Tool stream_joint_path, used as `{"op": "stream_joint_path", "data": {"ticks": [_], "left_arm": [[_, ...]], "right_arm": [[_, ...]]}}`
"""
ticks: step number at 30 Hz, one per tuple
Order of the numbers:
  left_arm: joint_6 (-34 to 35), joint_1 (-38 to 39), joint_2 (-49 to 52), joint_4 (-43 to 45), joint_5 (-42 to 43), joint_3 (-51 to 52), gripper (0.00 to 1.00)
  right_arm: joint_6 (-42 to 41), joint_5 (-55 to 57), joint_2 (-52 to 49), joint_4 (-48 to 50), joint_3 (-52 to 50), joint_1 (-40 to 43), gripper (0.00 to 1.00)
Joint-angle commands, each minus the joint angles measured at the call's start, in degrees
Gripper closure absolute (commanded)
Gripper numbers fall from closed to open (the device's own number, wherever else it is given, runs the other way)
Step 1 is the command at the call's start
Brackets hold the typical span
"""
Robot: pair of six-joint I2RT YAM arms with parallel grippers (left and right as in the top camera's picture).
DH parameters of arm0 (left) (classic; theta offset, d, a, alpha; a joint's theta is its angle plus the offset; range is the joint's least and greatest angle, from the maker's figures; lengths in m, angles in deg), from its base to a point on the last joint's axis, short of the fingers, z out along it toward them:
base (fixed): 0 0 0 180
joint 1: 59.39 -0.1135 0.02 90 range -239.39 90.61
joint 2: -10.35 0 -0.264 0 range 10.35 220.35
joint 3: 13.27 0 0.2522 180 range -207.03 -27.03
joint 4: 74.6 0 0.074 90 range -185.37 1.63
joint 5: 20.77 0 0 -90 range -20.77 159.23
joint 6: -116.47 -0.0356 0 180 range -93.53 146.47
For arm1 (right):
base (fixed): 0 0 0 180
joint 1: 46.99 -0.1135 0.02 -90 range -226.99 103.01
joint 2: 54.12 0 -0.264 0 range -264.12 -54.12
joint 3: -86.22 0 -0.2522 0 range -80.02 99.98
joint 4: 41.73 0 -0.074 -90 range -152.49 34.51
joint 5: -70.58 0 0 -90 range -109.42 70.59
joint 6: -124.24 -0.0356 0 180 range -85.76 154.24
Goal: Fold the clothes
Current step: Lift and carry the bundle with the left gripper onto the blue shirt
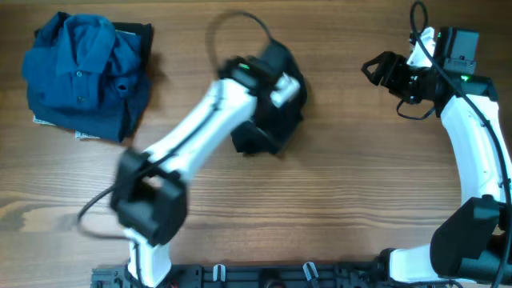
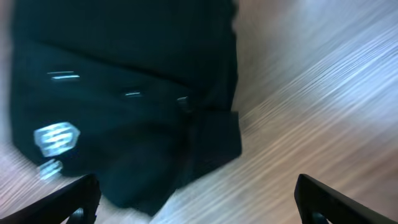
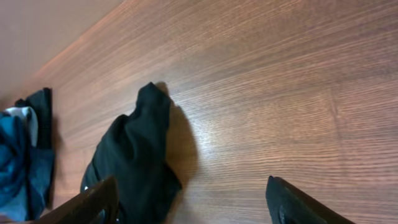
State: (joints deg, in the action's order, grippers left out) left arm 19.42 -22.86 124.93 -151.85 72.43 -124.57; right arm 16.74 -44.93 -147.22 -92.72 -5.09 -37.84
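The black shirt (image 1: 268, 128) lies bunched in a heap at the middle of the wooden table. My left gripper (image 1: 276, 84) hovers over it. In the left wrist view the shirt (image 2: 137, 93) fills the upper left, with a white logo and lettering (image 2: 56, 138) showing, and the left gripper (image 2: 196, 202) is open and empty with bare wood between the fingers. My right gripper (image 1: 374, 68) is at the far right, well apart from the shirt. In the right wrist view it (image 3: 193, 202) is open and empty, and the shirt (image 3: 134, 155) lies ahead of it.
A blue collared button-up shirt (image 1: 84, 72) lies crumpled on a dark folded pile at the far left; it also shows in the right wrist view (image 3: 18, 158). The left arm's cable loops over the table behind the black shirt (image 1: 240, 24).
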Motion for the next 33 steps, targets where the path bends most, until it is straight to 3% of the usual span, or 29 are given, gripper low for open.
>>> {"op": "stream_joint_path", "data": {"ticks": [1,14,26,31,33], "left_arm": [[-4.2,3.8,5.2,0.0,-12.3,0.2,0.0],[-8.1,7.3,10.4,10.2,-19.8,0.3,0.03],[-9.0,7.2,11.6,10.0,-15.6,0.3,0.06],[-9.0,7.2,12.7,13.6,-14.8,2.3,0.1],[-9.0,7.2,13.7,14.6,-15.0,3.1,0.16]], "right_arm": [[3.2,-1.6,-0.1,-1.1,0.4,0.1,0.23],[3.9,-1.6,-0.1,-1.2,0.4,0.1,0.23],[4.0,-1.6,-0.1,-1.2,0.4,0.1,0.23],[3.9,-1.6,-0.1,-1.6,0.4,0.1,0.23],[4.0,-1.6,-0.1,-1.8,0.4,0.1,0.23]]}}
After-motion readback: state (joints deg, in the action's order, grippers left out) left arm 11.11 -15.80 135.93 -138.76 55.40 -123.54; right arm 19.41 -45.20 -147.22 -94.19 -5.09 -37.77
